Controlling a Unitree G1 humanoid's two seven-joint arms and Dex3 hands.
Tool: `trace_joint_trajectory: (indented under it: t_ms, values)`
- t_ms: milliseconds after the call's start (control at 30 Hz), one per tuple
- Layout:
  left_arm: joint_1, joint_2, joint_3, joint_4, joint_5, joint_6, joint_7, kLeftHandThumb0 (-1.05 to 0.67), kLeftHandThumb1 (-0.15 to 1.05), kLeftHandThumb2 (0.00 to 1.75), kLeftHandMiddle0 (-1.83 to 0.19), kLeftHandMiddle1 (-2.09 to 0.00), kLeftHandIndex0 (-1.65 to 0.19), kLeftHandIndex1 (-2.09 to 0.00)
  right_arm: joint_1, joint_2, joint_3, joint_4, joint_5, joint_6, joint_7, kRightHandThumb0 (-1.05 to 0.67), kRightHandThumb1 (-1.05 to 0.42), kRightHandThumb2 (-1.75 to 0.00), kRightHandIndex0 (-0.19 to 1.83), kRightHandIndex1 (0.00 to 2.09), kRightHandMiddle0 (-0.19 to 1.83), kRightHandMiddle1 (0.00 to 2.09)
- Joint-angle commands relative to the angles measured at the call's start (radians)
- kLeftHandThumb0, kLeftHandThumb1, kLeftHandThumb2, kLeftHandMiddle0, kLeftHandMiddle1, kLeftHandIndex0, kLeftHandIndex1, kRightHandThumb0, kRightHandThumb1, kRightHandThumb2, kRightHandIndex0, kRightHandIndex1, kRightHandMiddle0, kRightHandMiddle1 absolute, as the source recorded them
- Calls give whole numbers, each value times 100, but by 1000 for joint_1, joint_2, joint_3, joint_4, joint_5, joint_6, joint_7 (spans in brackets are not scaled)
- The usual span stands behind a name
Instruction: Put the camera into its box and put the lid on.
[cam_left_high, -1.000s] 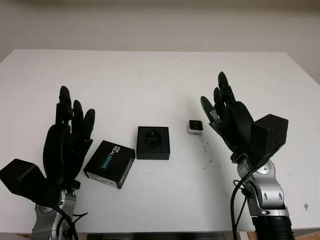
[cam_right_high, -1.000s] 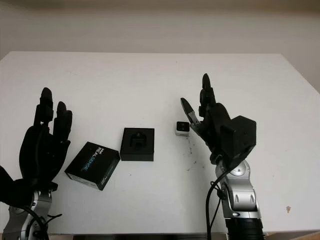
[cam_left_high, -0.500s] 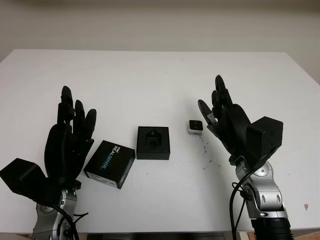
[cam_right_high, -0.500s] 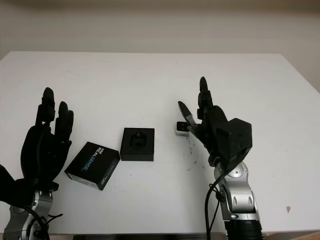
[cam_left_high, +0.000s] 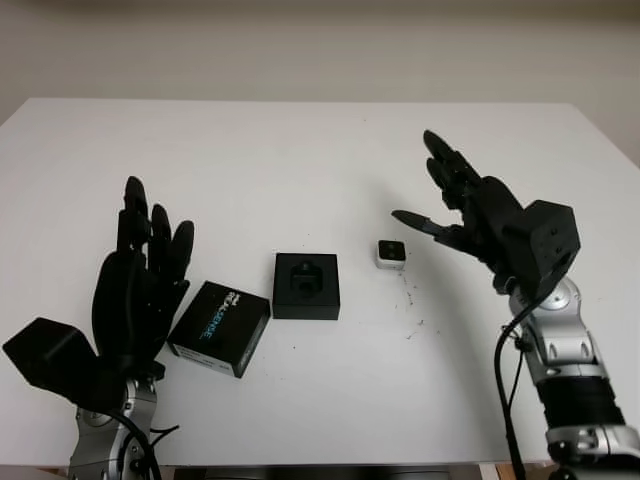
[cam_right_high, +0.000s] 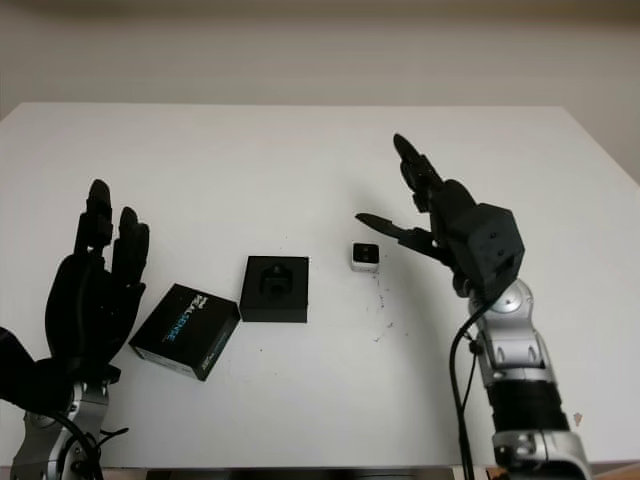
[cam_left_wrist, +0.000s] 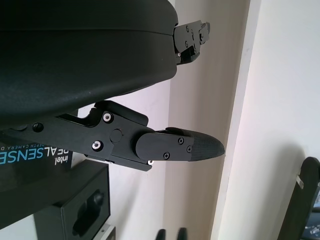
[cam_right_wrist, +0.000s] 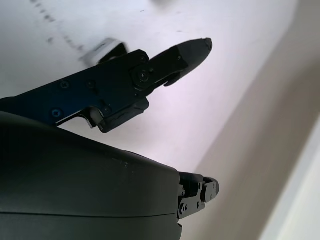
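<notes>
A small white camera (cam_left_high: 390, 253) with a dark lens sits on the white table (cam_left_high: 300, 160), right of centre. To its left lies the open black box base (cam_left_high: 306, 285) with a moulded insert. Further left lies the black lid (cam_left_high: 220, 328), printed REALSENSE. My right hand (cam_left_high: 455, 205) hovers open just right of and above the camera, thumb pointing toward it, touching nothing. My left hand (cam_left_high: 140, 275) is raised open at the front left, beside the lid. The lid (cam_left_wrist: 30, 155) and box base (cam_left_wrist: 80, 212) also appear in the left wrist view.
Small dark specks (cam_left_high: 412, 305) mark the table in front of the camera. The table's front edge runs beneath both arms. A pale wall stands behind the far edge.
My right hand has swung to the right, turning so its fingers point up and away and its thumb toward the camera. The left hand has barely moved.
</notes>
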Motion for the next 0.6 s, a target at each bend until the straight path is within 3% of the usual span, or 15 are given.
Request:
trace_joint_trajectory:
  t_ms: [0, 200, 567]
  values:
    - [4, 4, 7, -20, -5, -7, -1, -55, 105, 30, 19, 0, 19, 0, -28, -35, 27, 47, -37, -46, 7, -66, -83, -5, 6, 11, 14, 14]
    - [0, 10, 6, -23, 5, 1, -1, -56, 105, 30, 19, 0, 19, 0, -35, -76, 88, 115, -99, -101, 62, -76, -85, -6, 6, 9, 15, 12]
    - [-2, 11, 8, -25, 3, 7, 7, -56, 105, 30, 19, 0, 19, 0, -50, -86, 143, 198, -160, -136, 72, -68, -83, -5, 5, 6, 25, 12]
